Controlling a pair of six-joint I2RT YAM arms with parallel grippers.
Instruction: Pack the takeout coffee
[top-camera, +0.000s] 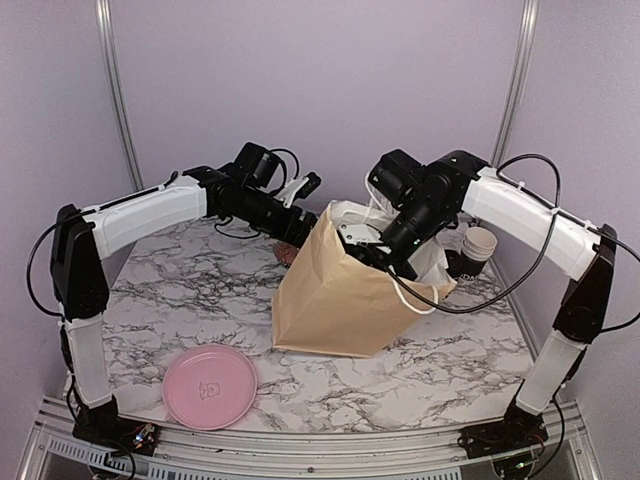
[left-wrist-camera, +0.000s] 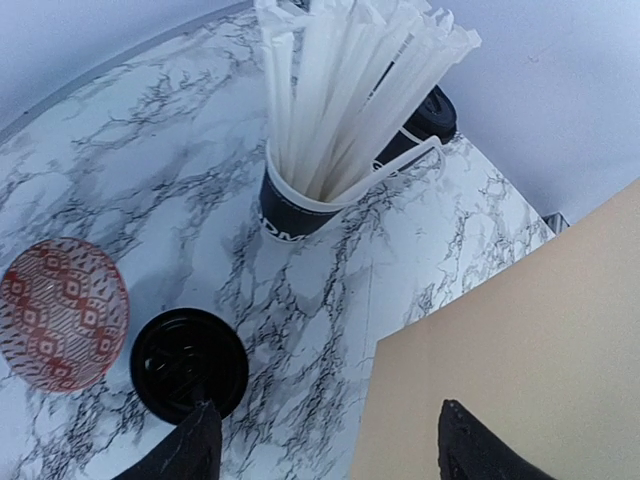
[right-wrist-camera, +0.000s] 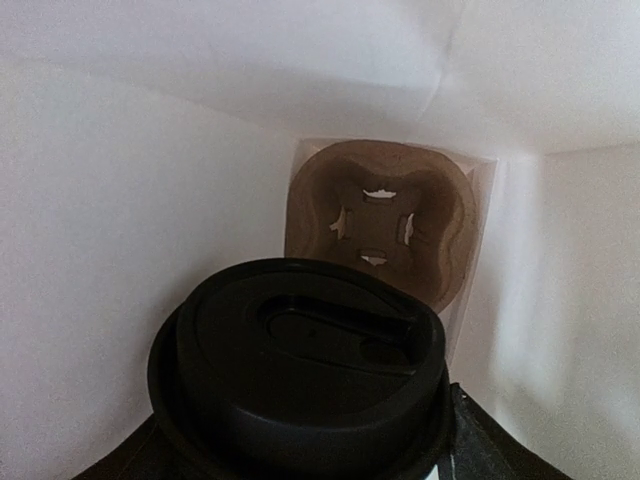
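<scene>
your right gripper (right-wrist-camera: 300, 455) grasps a lidded coffee cup (right-wrist-camera: 300, 360) inside the paper bag (top-camera: 340, 300), over the pulp carrier (right-wrist-camera: 385, 215), and your left gripper (left-wrist-camera: 325, 445) gapes empty near a second cup (left-wrist-camera: 188, 365) on the table (left-wrist-camera: 380, 250); expect light, crushable paper walls, so squeeze gently just under the lid rim

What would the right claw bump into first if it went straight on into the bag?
The brown cup carrier at the bottom of the paper bag. The black-lidded coffee cup held in the right claw would probably touch it first, near the empty hole, though depth is hard to judge.
</scene>
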